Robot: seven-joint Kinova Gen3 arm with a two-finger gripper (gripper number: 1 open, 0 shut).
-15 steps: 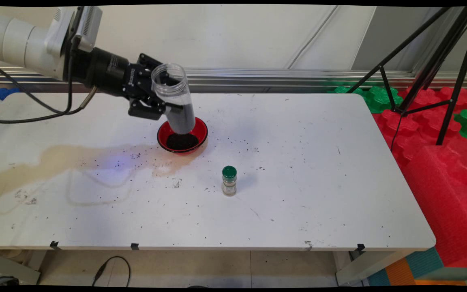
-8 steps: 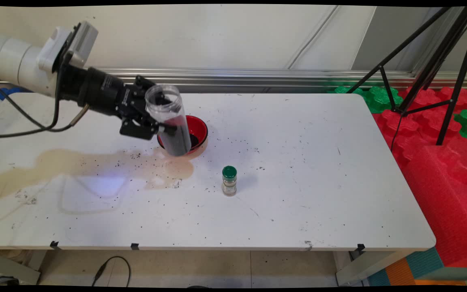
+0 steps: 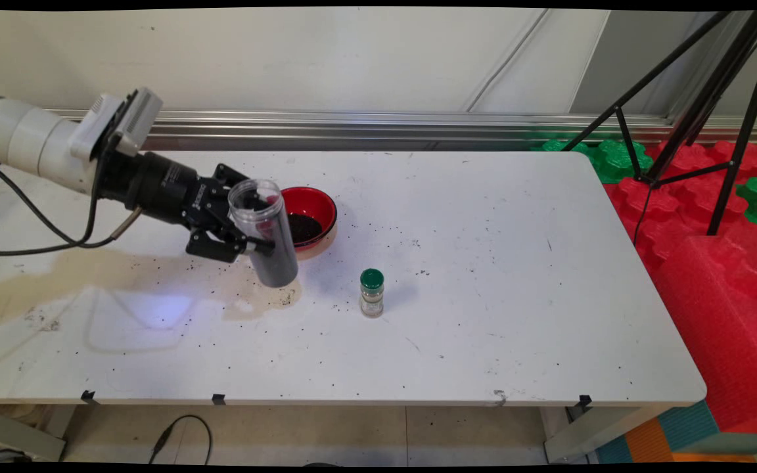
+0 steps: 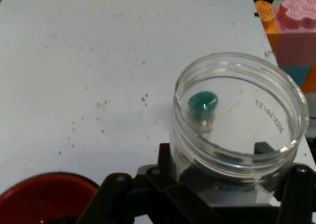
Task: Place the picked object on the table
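My gripper (image 3: 247, 240) is shut on a clear plastic jar (image 3: 264, 233) with an open mouth and dark grains in its lower part. The jar hangs nearly upright, its base low over the table (image 3: 483, 263) just left and in front of the red bowl (image 3: 316, 205), which holds dark grains. In the hand view the jar (image 4: 240, 116) fills the lower right, and the red bowl (image 4: 44, 197) shows at the bottom left. A small spice bottle with a green cap (image 3: 372, 292) stands to the jar's right, seen through the jar wall as the green cap (image 4: 202, 103).
A beige stain (image 3: 89, 269) spreads over the table's left part, with dark grains scattered around it. Red and green foam blocks (image 3: 713, 217) and a black tripod (image 3: 700, 105) stand to the right of the table.
The gripper has carried the jar down and toward the near left, from over the red bowl to a spot low over the table in front of it.
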